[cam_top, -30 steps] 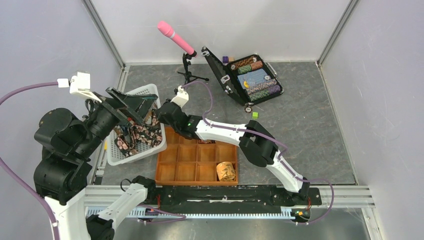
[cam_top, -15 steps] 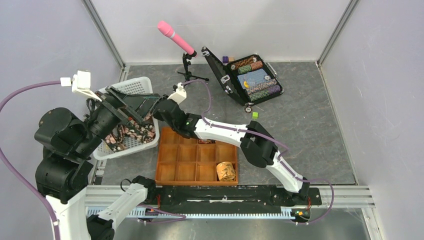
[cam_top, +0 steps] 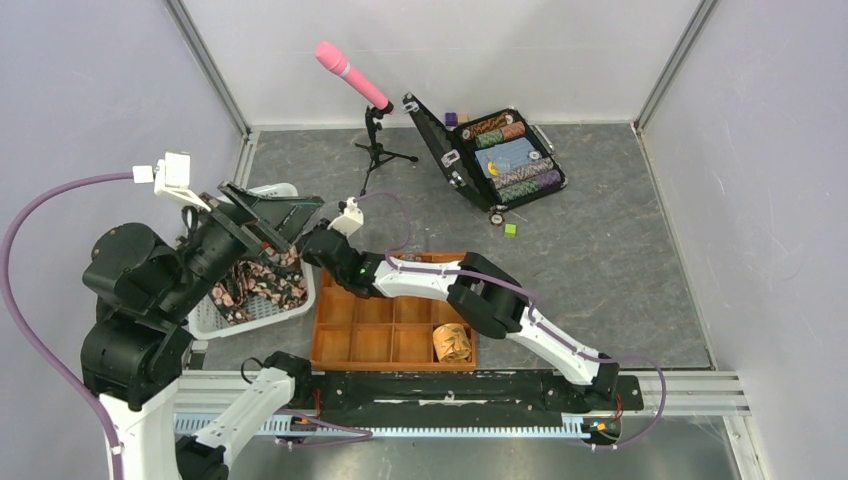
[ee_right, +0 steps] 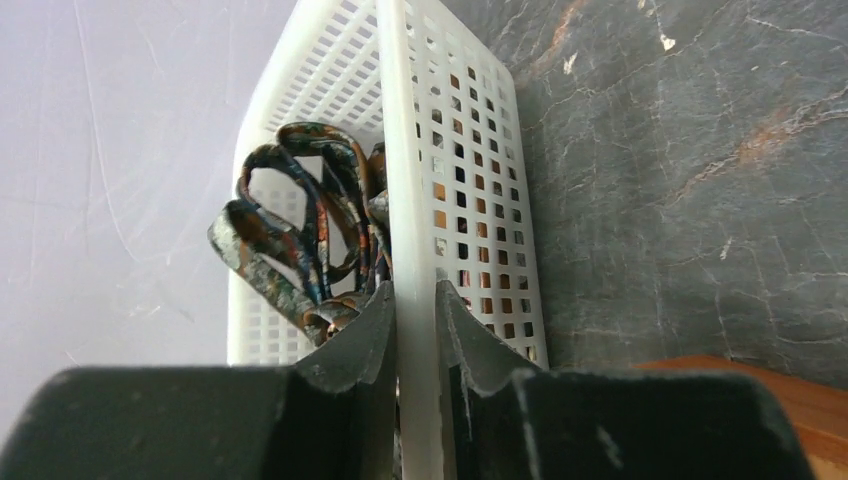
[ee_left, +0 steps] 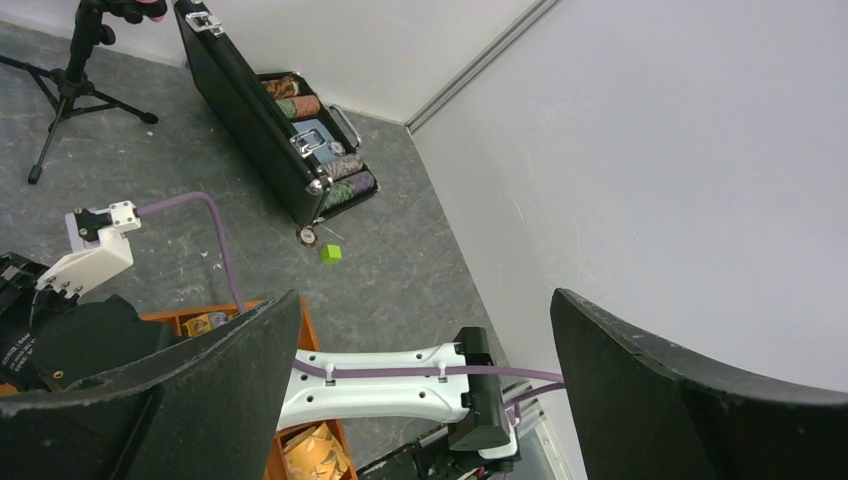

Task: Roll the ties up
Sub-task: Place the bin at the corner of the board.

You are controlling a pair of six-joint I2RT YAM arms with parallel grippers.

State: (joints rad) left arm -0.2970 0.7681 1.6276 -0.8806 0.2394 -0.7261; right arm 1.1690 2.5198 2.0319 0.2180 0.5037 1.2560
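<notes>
Item: right pincer (ee_right: 415,300), narrowed to a slit and clamped on the perforated side wall of the white basket (ee_right: 470,150), one finger inside, one outside. Item: left pincer (ee_left: 422,300), spread fully, holding nothing, poised above the basket. Hazards, as judged: a pull on that thin wall may tip or skid the basket and spill its load onto the counter (cam_top: 600,260); the smooth plastic may slip from the narrow grip; the two arms work close together and may knock each other. Contents: the basket holds the loose ties (ee_right: 300,210), dark and patterned, heaped in loops. The orange tray (cam_top: 372,306) holds one tan-gold coiled tie (cam_top: 453,342) in its near-right corner compartment and another rolled tie in a back-row compartment; other visible compartments bare. Black case (cam_top: 430,135), lid up, at the far side, holds poker chips (cam_top: 520,175).
</notes>
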